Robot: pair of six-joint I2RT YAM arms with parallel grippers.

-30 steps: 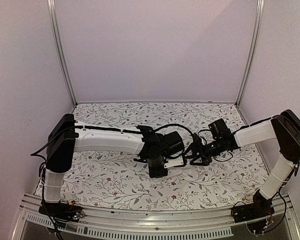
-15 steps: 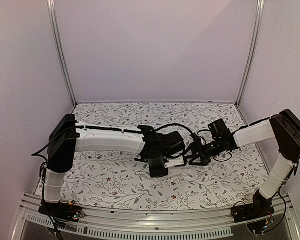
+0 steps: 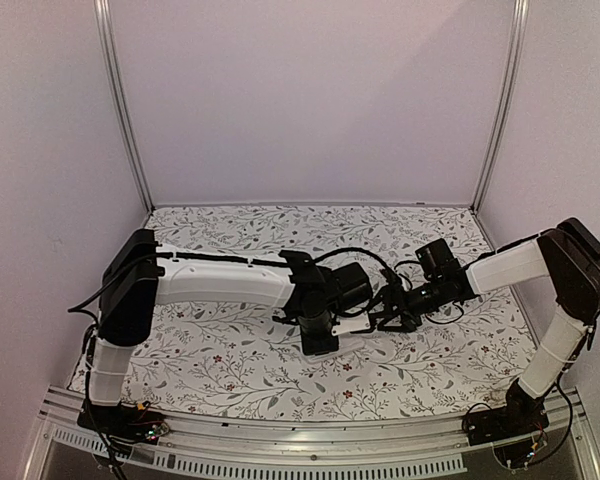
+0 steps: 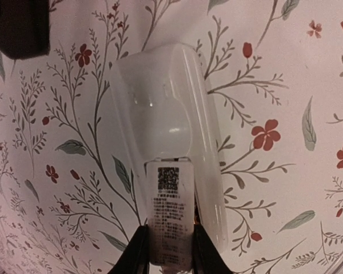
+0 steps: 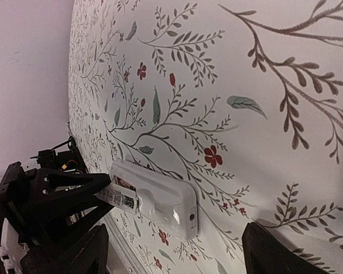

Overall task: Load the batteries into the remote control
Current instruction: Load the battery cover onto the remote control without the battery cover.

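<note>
The white remote control lies back-up on the flowered cloth. My left gripper is shut on the remote's labelled white battery cover, which sits half over the recess at the remote's near end. A sliver of dark reddish-gold battery shows in the open recess beside the cover. In the right wrist view the remote control lies ahead of my right gripper. That gripper is open, with its fingers wide on either side and clear of the remote. From above, the remote control lies between the left gripper and the right gripper.
The flowered cloth covers the table. Pale walls and metal posts enclose the back and sides. A metal rail runs along the near edge by the arm bases. Black cables loop above the two wrists.
My right gripper has stayed in place. The left gripper and the cover have hardly moved.
</note>
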